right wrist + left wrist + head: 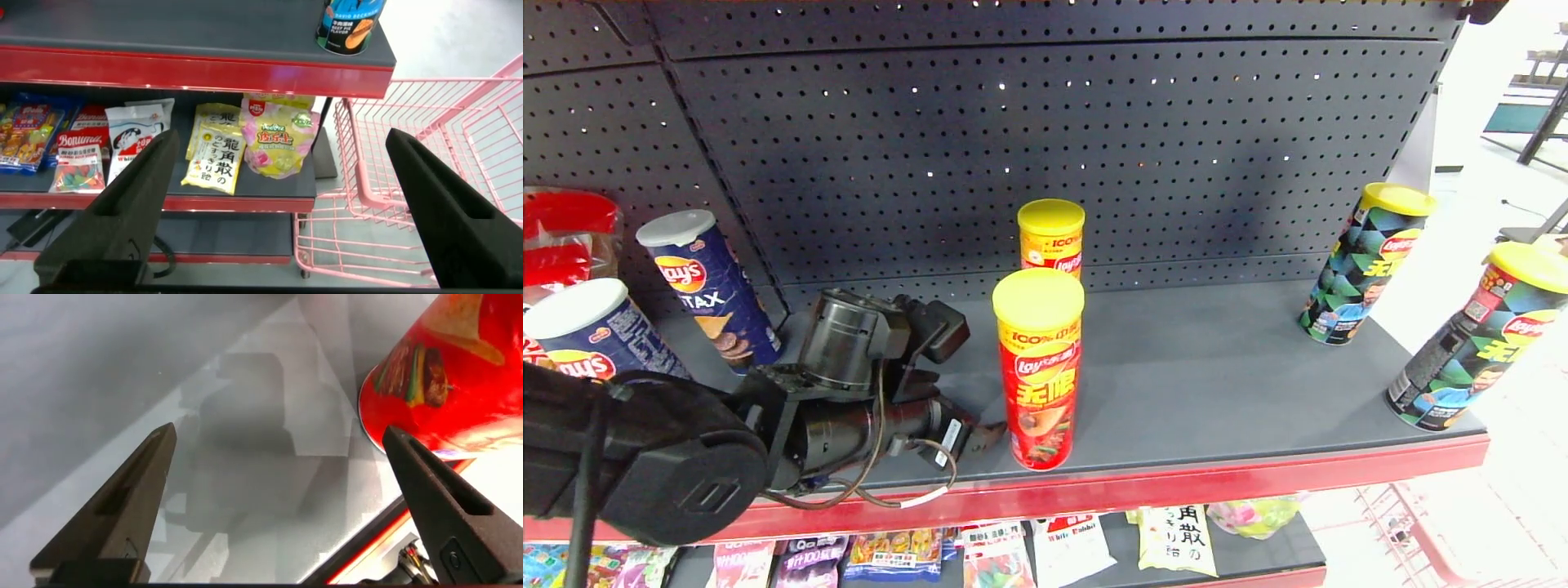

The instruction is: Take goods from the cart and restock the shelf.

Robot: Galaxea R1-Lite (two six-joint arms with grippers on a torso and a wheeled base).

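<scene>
A red chip can with a yellow lid point(1039, 371) stands upright near the front edge of the grey shelf point(1217, 367). A second one point(1051, 237) stands behind it. My left gripper point(990, 434) lies low on the shelf just left of the front can's base. In the left wrist view it point(279, 433) is open, with only shelf surface between its fingers and the red can point(458, 376) off to one side. My right gripper point(282, 135) is open and holds nothing, hanging in front of the lower shelves beside the pink cart point(425, 180).
Two teal-and-black cans point(1364, 265) point(1478, 339) stand at the shelf's right end, two blue cans point(709, 286) point(588, 331) at the left. Snack bags point(214, 147) fill the lower shelf. Bare shelf lies between the red cans and the right-hand cans.
</scene>
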